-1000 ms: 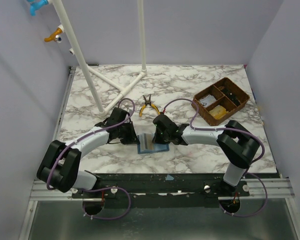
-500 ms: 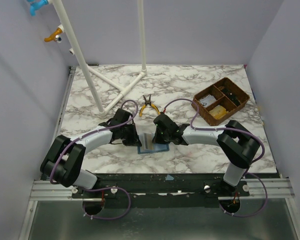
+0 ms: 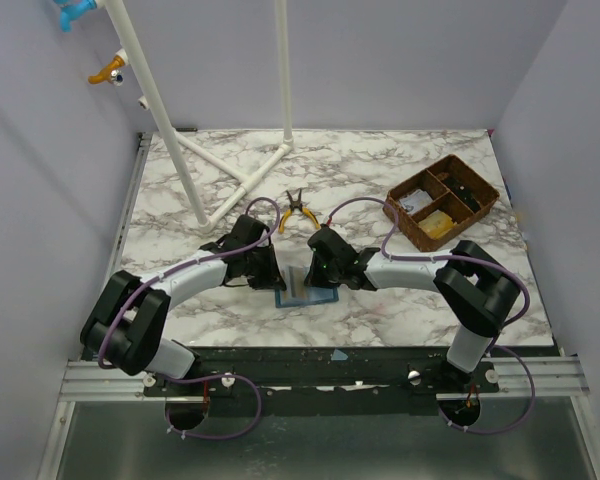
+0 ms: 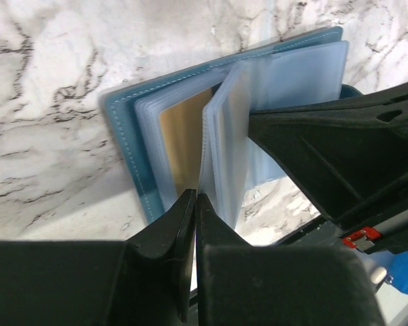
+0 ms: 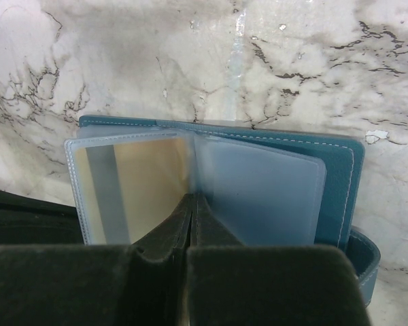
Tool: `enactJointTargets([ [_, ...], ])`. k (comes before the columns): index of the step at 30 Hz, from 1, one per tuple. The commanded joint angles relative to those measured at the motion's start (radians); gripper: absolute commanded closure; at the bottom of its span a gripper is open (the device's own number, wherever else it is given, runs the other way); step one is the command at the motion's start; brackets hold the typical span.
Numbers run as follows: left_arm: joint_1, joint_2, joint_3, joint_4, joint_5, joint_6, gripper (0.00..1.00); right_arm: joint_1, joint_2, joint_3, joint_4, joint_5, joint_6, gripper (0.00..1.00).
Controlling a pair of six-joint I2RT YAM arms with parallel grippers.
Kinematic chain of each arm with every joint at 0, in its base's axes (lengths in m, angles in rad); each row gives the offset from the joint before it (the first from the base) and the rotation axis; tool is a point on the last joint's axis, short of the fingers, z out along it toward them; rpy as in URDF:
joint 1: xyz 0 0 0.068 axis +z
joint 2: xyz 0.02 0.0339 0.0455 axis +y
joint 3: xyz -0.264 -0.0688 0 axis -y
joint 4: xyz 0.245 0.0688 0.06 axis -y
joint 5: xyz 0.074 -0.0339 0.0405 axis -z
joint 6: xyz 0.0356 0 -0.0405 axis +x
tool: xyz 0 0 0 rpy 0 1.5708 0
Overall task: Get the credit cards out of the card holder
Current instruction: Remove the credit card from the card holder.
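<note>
The blue card holder (image 3: 305, 291) lies open on the marble table between both arms, its clear plastic sleeves fanned out. A gold credit card (image 4: 183, 142) sits inside one sleeve (image 5: 149, 180). My left gripper (image 4: 196, 198) is shut, its tips against the lower edge of several sleeves standing upright (image 4: 226, 136); I cannot tell if a sleeve is pinched. My right gripper (image 5: 192, 198) is shut too, tips pressed down at the fold between the gold-card sleeve and an empty sleeve (image 5: 258, 197). In the top view the left gripper (image 3: 276, 276) and right gripper (image 3: 316, 281) flank the holder.
Yellow-handled pliers (image 3: 296, 210) lie just behind the grippers. A brown compartment tray (image 3: 477, 207) with small items stands at the back right. A white pipe frame (image 3: 235, 180) stands at the back left. The table's front edge (image 3: 330, 345) runs close in front of the holder.
My left arm has moved only slightly, keeping its gripper at the holder's left side. The right arm and the holder have stayed put.
</note>
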Motion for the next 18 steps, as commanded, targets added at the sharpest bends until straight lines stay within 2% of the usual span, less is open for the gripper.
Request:
enactJointTargets([
  [1,-0.003,-0.031,0.001,-0.032,-0.092,-0.01,0.92,0.011,0.11,-0.075,-0.114,-0.019,-0.024,0.99],
  [10,-0.004,-0.07,-0.025,-0.006,-0.079,-0.024,0.9,0.011,0.11,-0.079,-0.111,-0.021,-0.024,0.99],
  [18,-0.01,-0.097,0.018,-0.039,-0.057,-0.003,0.87,0.011,0.11,-0.074,-0.111,-0.023,-0.025,0.99],
])
